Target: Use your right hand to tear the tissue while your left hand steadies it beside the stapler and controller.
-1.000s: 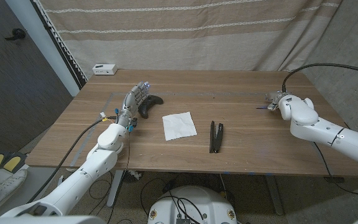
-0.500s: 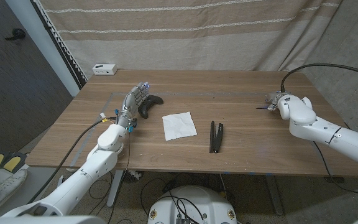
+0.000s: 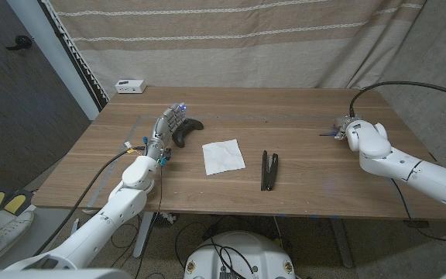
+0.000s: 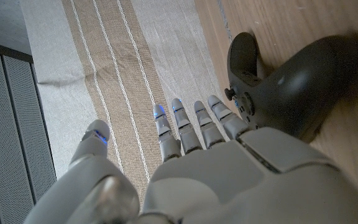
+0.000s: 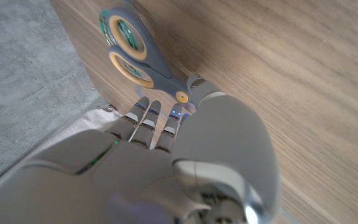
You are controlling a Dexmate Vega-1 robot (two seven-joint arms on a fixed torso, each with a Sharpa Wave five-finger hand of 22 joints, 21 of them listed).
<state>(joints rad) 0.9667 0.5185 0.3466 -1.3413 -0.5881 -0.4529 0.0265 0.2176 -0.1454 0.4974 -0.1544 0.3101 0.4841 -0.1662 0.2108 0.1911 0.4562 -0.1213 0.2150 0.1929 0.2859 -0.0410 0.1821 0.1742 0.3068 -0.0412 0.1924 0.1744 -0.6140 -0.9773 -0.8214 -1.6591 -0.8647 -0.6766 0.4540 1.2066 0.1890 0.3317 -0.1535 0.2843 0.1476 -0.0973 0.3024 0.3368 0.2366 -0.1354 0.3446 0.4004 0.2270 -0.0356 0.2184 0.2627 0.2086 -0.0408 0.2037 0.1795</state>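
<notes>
The flat white square tissue (image 3: 223, 156) lies untouched between the black game controller (image 3: 186, 131) and the black stapler (image 3: 269, 170). Left hand (image 3: 167, 126) stands beside the controller, fingers spread, holding nothing. Right hand (image 3: 345, 126), well apart from the tissue, is by grey yellow-ringed scissors (image 5: 134, 48); its grip I cannot tell.

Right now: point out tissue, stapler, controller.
tissue (image 3: 223, 156), head view, middle of the white sheet.
stapler (image 3: 269, 170), head view, middle of its black body.
controller (image 3: 186, 132), head view, centre of the dark body.

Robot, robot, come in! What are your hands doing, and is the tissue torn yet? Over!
Left hand open beside controller. Right hand by scissors, grip unclear. Tissue whole, untouched; stapler alongside.
</notes>
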